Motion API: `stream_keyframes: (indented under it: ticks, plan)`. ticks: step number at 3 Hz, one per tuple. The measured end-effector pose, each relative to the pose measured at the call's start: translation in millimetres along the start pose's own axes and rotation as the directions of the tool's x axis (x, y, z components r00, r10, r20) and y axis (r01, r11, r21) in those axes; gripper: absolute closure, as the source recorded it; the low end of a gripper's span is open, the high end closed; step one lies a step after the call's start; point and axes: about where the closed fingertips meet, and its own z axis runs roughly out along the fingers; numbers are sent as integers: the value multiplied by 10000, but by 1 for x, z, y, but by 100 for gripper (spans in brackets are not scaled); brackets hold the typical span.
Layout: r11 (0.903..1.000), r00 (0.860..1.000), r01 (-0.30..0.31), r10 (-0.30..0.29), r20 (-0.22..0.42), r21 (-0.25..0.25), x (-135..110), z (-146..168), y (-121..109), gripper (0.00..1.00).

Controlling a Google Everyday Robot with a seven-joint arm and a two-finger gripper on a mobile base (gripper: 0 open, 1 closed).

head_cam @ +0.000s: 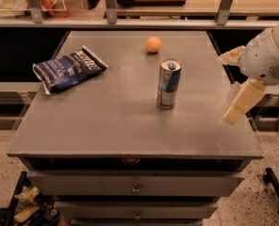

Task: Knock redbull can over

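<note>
The can (169,84) stands upright near the middle of the table (106,126), a little to the right side, apart from everything else. It is slim and tall with a small base, so I judge it tips easily. It is stiff metal and smooth, and if it is empty it is very light and may slide before it falls. A grip is not needed here. A sideways push high on its body, near the top rim, should turn it over; a push low down would more likely only shift it.

The claw (239,103) hangs at the right edge of the table, well apart from the can and at about its height. It is released, not clenched.

The table top is flat, grey and slightly glossy. A bag (69,69) lies at the left and a ball (153,44) sits behind the can, near the far edge. Under the top there are drawers (135,187), and behind the table a shelf (130,22) runs across.
</note>
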Motion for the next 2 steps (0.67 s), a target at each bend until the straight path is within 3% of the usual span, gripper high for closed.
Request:
stream_keyframes:
  ticks: [2]
  plan:
    - [9998, 9995, -60, 65, 297, -170, -4, 7, 0, 0]
